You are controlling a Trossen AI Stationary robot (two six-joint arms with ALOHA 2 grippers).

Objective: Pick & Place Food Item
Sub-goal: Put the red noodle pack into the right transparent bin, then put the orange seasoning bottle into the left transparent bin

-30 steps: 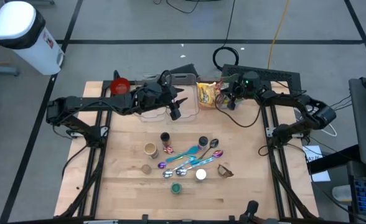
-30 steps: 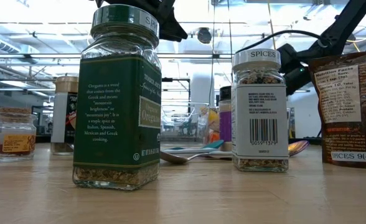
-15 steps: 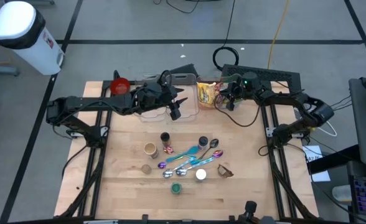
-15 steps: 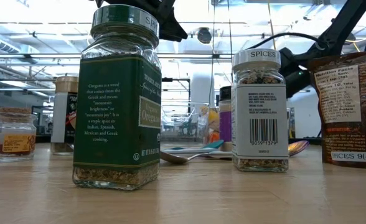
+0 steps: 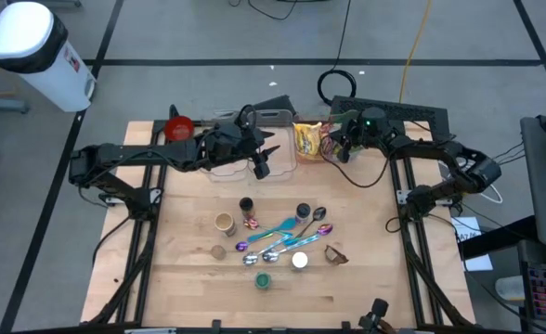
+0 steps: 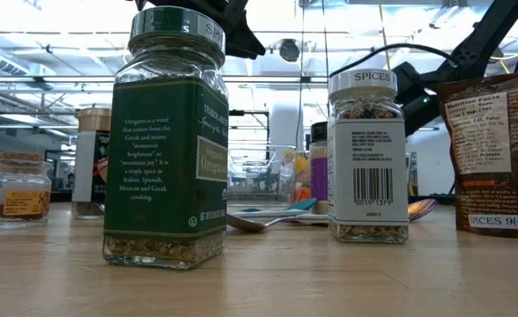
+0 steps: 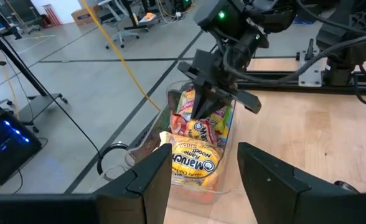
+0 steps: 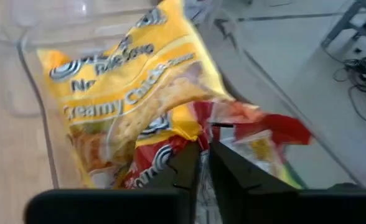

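Observation:
A clear bin [image 5: 307,139] at the table's far edge holds several noodle packets. A yellow packet [image 8: 133,81] lies on top and a red-and-yellow packet [image 8: 245,134] lies beside it. My right gripper [image 5: 331,148] reaches into the bin, seen from the left wrist [image 7: 201,111], and is shut on the red-and-yellow packet. My left gripper [image 5: 262,160] hangs open and empty over clear containers [image 5: 240,160] just left of the bin. Its fingers frame the bin in the left wrist view [image 7: 205,155]. My right gripper pinches the red-and-yellow packet's top edge [image 8: 203,132] between its two fingers [image 8: 186,163]. The fingers come from above, slanting down into the bin. The packet lies in the bin among the other packets.
Spice jars, coloured spoons and small lids lie scattered mid-table [image 5: 278,232]. A red bowl [image 5: 179,127] sits at the far left. In the low view an oregano jar [image 6: 165,141], a spices jar [image 6: 367,158] and a brown pouch [image 6: 497,150] stand close.
My right arm has shifted slightly at the bin; which way is not clear. The packets have kept their places.

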